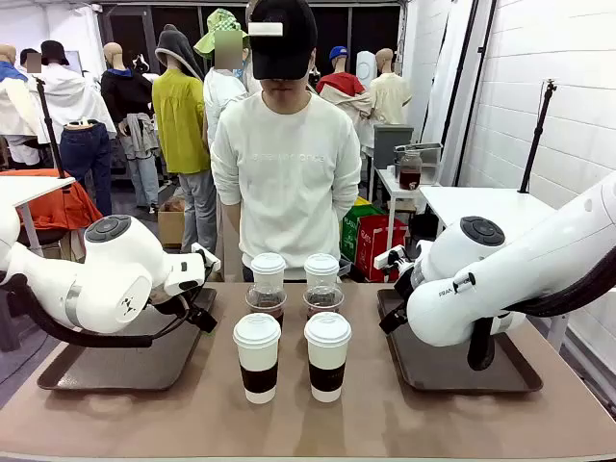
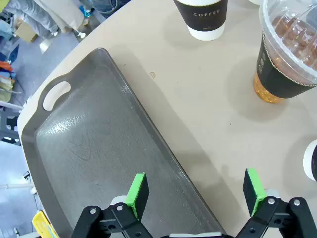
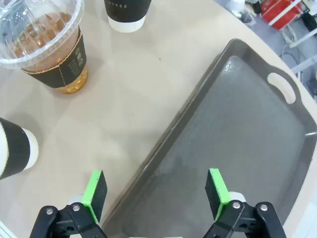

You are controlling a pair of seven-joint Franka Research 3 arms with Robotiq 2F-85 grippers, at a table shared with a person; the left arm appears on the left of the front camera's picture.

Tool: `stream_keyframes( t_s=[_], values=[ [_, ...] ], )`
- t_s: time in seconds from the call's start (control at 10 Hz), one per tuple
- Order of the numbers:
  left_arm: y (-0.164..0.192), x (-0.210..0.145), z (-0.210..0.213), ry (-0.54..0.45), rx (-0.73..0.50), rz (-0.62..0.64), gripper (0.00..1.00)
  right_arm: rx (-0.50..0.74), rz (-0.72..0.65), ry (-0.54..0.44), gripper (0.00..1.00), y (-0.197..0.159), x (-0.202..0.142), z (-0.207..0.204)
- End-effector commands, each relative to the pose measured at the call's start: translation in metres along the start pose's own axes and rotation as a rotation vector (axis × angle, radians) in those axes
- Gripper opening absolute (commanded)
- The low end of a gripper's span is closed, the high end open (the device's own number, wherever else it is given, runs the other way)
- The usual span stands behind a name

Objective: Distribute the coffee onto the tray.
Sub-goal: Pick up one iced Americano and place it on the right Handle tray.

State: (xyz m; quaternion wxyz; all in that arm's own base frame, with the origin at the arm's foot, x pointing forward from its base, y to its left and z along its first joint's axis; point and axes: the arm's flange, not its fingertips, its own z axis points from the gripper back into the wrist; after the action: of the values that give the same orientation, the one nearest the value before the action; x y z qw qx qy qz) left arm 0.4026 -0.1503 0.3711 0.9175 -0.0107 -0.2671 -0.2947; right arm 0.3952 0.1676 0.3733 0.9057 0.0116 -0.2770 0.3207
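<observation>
Wide open and empty: left gripper (image 2: 195, 193), green pads (image 2: 136, 194) either side of the left tray (image 2: 89, 148) rim, smooth dark plastic with a cut-out handle, near the left edge of the tabletop (image 1: 385, 423). Likewise spread, holding nothing: right gripper (image 3: 156, 188) above the right tray (image 3: 247, 129) by the right edge. Mid-tabletop, off both trays: two white paper cups (image 1: 257, 356), brown-banded, flat-lidded; behind, two clear dome-lidded cups (image 1: 268, 289). Cups cropped in wrist views.
</observation>
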Motion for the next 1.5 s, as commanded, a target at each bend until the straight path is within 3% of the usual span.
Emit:
stream_keyframes(
  t_s=[0.0,1.2,1.4],
  values=[
    [0.0,0.0,0.0,0.0,0.0,0.0,1.0,0.0,0.0,0.0,1.0,0.0,0.0,0.0],
    [0.0,0.0,0.0,0.0,0.0,-0.001,1.0,0.009,-0.004,-0.006,1.0,-0.003,0.0,0.001],
    [0.007,0.011,0.02,-0.017,0.033,-0.01,1.0,0.019,0.012,-0.032,1.0,-0.011,0.013,0.022]
  ],
)
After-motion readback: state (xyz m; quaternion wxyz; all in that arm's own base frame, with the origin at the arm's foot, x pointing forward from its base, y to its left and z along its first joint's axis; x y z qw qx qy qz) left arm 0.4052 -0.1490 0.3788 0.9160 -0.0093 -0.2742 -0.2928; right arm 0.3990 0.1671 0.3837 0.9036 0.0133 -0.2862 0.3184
